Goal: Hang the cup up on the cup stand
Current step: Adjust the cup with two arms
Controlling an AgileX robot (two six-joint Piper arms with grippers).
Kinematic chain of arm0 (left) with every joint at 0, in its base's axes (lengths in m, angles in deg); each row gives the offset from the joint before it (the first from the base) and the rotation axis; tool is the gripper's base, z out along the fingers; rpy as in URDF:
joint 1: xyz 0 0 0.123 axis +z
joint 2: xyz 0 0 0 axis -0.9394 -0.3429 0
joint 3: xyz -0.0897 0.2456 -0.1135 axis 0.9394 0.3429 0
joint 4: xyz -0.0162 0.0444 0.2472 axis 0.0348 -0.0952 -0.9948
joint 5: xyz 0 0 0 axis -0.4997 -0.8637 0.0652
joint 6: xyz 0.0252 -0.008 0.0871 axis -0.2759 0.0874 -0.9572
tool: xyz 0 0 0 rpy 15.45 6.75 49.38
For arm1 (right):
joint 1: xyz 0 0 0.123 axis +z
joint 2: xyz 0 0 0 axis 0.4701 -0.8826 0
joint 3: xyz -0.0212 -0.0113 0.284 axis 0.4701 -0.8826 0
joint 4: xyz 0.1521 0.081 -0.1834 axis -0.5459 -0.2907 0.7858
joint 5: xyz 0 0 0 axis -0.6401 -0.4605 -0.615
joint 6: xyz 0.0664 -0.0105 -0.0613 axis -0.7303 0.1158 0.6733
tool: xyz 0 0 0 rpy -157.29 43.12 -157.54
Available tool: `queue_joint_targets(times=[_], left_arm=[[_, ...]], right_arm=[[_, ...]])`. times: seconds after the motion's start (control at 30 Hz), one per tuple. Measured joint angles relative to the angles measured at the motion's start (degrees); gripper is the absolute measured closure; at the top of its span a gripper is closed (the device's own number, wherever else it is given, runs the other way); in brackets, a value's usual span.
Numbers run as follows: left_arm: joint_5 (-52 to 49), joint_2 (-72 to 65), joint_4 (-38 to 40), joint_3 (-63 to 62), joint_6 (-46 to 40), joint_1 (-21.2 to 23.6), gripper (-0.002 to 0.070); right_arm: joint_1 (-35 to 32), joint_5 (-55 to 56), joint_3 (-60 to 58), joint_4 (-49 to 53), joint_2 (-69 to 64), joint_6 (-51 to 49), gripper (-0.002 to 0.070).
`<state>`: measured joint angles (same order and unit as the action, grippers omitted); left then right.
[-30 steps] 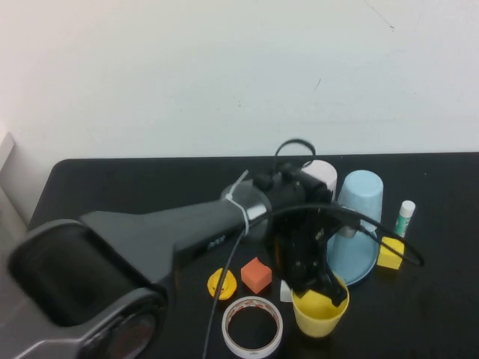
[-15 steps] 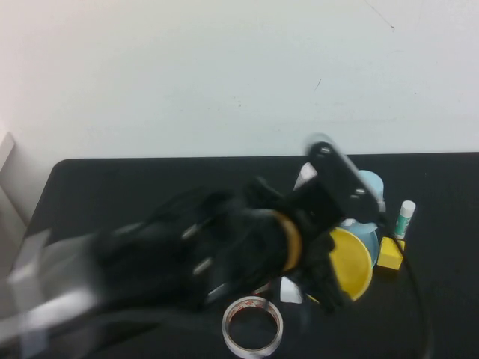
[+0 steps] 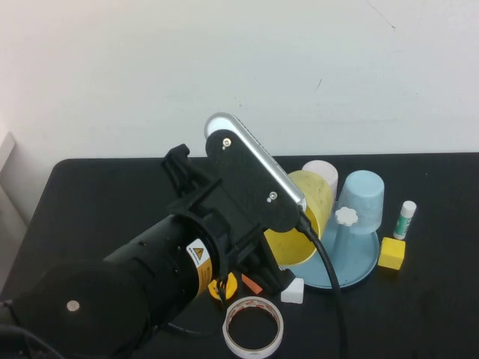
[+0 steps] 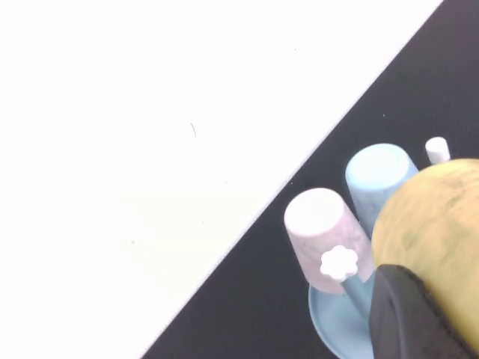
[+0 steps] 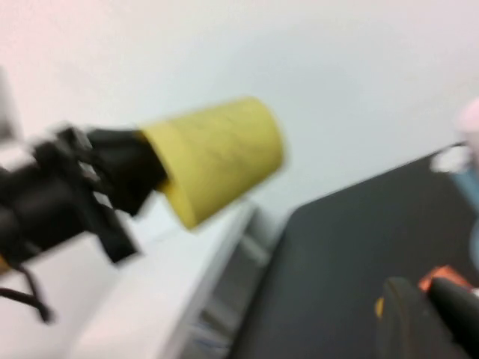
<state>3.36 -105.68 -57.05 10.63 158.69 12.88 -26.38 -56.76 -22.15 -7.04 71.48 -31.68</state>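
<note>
My left gripper (image 3: 278,258) is shut on the yellow cup (image 3: 303,217) and holds it tipped in the air, just left of the cup stand (image 3: 359,265). The cup's mouth faces down and towards me. A bare peg with a white flower knob (image 3: 346,216) stands beside the cup. In the left wrist view, one black finger (image 4: 408,318) lies against the yellow cup (image 4: 441,224), near the knob (image 4: 340,263). The right wrist view shows the cup (image 5: 217,157) held aloft. My right gripper (image 5: 434,314) is high over the table, out of the high view.
A light blue cup (image 3: 362,196) and a pale pink cup (image 3: 322,173) sit upside down on the stand. A tape ring (image 3: 253,327), white block (image 3: 292,292), yellow cube (image 3: 391,253) and glue stick (image 3: 405,218) lie around it.
My left arm has lifted the yellow cup off the table's front, tipped it over, and carried it up and back to the cup stand.
</note>
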Motion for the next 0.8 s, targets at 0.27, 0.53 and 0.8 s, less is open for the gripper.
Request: queue_joint_targets(times=[0.27, 0.53, 0.8], left_arm=[[-1.9, -0.1, -0.8, 0.1, -1.2, 0.0, 0.0669], [-2.1, -0.1, -0.8, 0.1, -4.5, 0.0, 0.0669], [-2.4, -0.1, -0.8, 0.1, -5.5, 0.0, 0.0669]], right_arm=[[0.0, -9.7, 7.3, -5.4, -23.1, -1.8, 0.0139], [0.0, -25.1, 24.7, -5.4, -52.1, -8.3, 0.0028], [5.0, -30.0, 40.0, -5.6, -73.6, -10.2, 0.0025]])
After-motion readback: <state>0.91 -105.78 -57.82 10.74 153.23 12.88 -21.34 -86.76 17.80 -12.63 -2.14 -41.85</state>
